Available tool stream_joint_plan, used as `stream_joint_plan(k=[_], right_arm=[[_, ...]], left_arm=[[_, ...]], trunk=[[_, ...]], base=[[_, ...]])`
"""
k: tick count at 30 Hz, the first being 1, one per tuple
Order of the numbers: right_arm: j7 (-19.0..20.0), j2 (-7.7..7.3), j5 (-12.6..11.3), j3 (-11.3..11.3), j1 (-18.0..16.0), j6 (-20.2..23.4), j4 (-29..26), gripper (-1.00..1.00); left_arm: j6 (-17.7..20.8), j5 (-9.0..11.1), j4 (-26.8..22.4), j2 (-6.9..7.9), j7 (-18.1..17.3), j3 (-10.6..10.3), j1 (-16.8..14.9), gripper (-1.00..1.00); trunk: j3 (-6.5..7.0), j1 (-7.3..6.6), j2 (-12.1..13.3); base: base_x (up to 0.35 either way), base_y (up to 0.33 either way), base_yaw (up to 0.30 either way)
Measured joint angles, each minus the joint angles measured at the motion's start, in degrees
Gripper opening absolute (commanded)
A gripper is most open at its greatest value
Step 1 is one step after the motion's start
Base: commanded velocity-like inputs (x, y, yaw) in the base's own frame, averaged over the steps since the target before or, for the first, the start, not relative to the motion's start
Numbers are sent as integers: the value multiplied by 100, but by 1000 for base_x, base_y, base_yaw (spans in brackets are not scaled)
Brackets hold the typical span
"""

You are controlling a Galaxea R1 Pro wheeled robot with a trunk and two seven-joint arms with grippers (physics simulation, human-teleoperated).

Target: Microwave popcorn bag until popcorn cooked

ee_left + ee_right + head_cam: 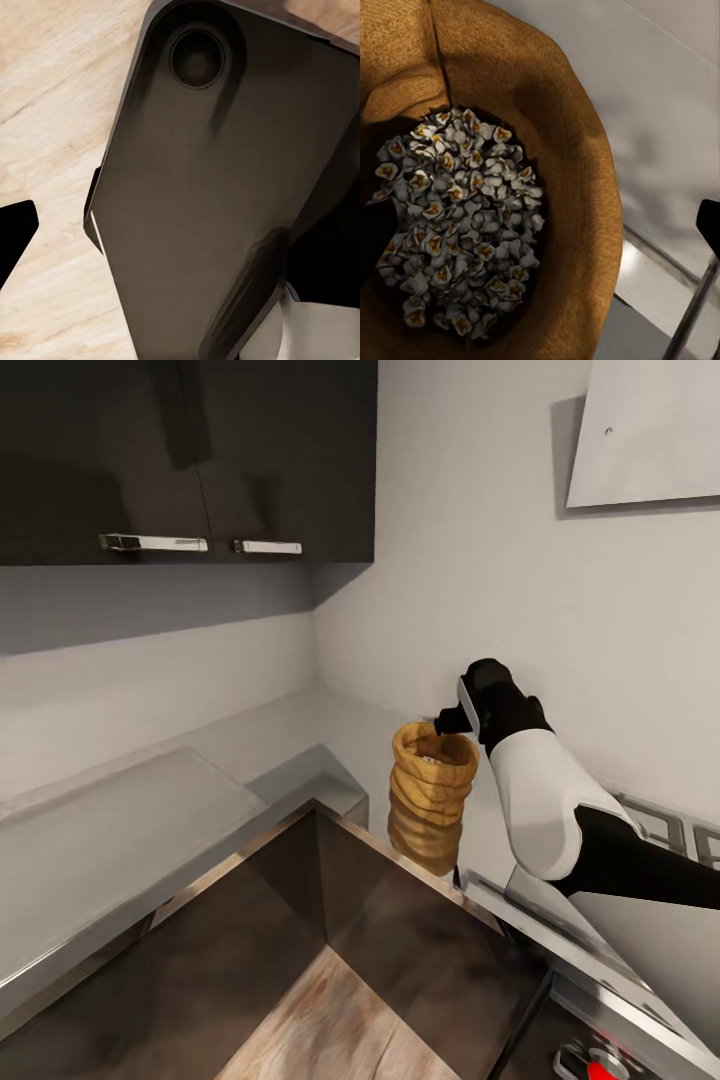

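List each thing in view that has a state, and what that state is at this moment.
popcorn bag: upright, mouth open, at the counter's edge.
popcorn: white popped pieces inside the bag.
right gripper: at the bag's rim; open or shut cannot be told.
upper cabinet: doors closed.
countertop: bare grey slab beside the bag.

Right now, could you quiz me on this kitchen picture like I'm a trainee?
1. True or false: the popcorn bag stands upright with its top open.
2. Which arm reaches to the bag's rim: A left, B right?
3. What fills the bag in the right wrist view?

Key:
1. True.
2. B; the right gripper is at the rim, its fingers hidden.
3. The popcorn, pale pieces with yellowish centres.
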Motion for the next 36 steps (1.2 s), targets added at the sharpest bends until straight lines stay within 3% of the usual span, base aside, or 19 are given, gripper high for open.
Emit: stream_joint_plan(k=[26, 36], right_arm=[[25, -1, -27, 1, 54, 0, 7, 100], [20, -177, -40, -8, 54, -31, 30, 100]], left_arm=[[-10, -23, -9, -4, -3, -16, 0, 100], [-9, -8, -9, -3, -3, 2, 0, 100]], trunk=[[0, 3, 1], [0, 0, 0]], base=[[-35, 0, 0], [-16, 0, 0]])
